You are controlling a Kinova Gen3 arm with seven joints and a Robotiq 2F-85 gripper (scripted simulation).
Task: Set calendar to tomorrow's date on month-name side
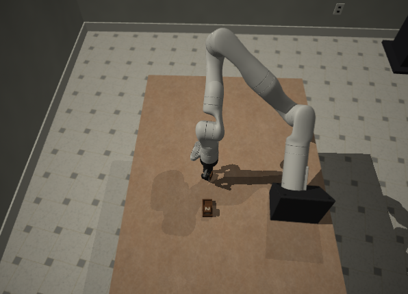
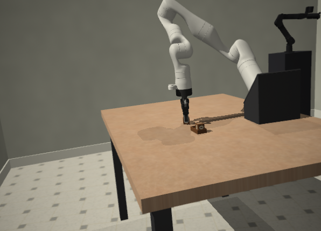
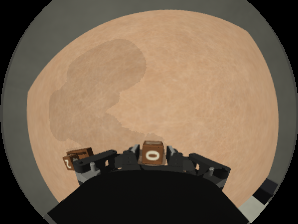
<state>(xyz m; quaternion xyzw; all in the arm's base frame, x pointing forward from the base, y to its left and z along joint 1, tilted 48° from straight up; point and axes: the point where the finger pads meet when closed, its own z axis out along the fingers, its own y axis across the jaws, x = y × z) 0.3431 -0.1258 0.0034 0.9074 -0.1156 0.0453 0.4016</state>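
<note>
My gripper (image 1: 207,176) (image 2: 186,121) (image 3: 153,150) points down at the table, open, with narrow gaps between its fingers and a loose brown cube (image 3: 152,145). The cube stands on the table between the fingertips and shows a white 0 on a face in the wrist view. The small brown tray (image 1: 207,216) (image 2: 194,130) lies flat on the table, nearer the front than the gripper. A second cube (image 1: 207,208) (image 2: 200,126) (image 3: 68,162) sits in the tray, with a sideways 2 on top in the top view and a round digit on a side in the exterior view. The month side cannot be read.
The robot's black base (image 1: 301,206) (image 2: 272,97) stands on the table to the right of the tray. The brown table top (image 1: 164,261) (image 2: 167,173) carries the arm's shadows. A second black arm (image 2: 285,33) stands on a pedestal beyond the table.
</note>
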